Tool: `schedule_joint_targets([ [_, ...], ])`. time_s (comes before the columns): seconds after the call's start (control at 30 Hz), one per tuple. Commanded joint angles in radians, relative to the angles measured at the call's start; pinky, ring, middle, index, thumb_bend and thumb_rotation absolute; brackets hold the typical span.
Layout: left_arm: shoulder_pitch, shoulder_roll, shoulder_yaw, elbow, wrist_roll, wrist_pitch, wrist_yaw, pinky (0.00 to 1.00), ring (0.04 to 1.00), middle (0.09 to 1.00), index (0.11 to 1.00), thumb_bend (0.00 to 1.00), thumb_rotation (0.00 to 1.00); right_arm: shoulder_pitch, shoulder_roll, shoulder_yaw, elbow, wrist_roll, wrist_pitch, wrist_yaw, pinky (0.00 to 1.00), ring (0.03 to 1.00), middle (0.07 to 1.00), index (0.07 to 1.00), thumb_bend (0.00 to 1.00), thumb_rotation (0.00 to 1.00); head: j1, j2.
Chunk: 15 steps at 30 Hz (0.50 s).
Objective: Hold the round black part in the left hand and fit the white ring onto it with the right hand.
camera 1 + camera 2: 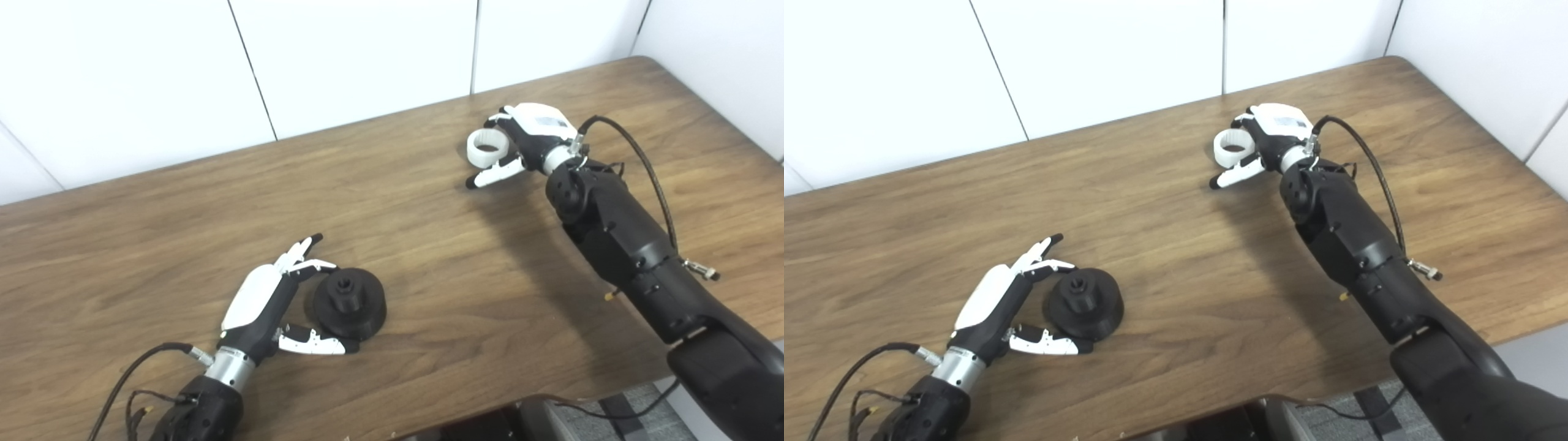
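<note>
**Black part and white ring well apart**

The round black plastic part [349, 303] is sitting on the brown wooden table [429, 257], between the open left hand's [269, 300] spread fingers. The right hand [1268, 138] is gripping the white plastic ring [488, 147] near the far edge.

A bare test room, likely a lab: a wood-grain bench [429, 202] set in a corner of plain white panelled walls [355, 55], loose cables [643, 165] trailing off the robot's arms.
</note>
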State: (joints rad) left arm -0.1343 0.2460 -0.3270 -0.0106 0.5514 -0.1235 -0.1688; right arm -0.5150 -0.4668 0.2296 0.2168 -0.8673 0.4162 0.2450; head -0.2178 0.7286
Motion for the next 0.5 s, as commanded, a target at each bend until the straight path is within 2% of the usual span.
schedule_joint_targets([
  [0.0,-0.013,0.002,0.01,-0.044,0.001,-0.001,0.005,0.99,1.0,1.0,0.641,0.97,0.36,-0.059,-0.012,-0.001,0.0,-0.002,-0.012,-0.035,0.85,0.928,0.964,0.851,0.92,0.52,0.003,0.002],
  [0.3,-0.005,0.005,0.013,-0.051,0.0,0.003,-0.002,0.99,1.0,1.0,0.643,0.97,0.35,-0.076,-0.02,-0.003,0.041,0.011,-0.022,-0.064,0.85,0.92,0.958,0.855,0.91,0.52,0.009,0.005],
  [0.47,-0.008,0.008,0.017,-0.045,-0.002,0.004,-0.003,1.0,1.0,1.0,0.645,0.96,0.35,-0.081,-0.02,-0.007,0.055,0.022,-0.029,-0.096,0.81,0.901,0.945,0.848,0.9,0.47,0.007,0.007],
])
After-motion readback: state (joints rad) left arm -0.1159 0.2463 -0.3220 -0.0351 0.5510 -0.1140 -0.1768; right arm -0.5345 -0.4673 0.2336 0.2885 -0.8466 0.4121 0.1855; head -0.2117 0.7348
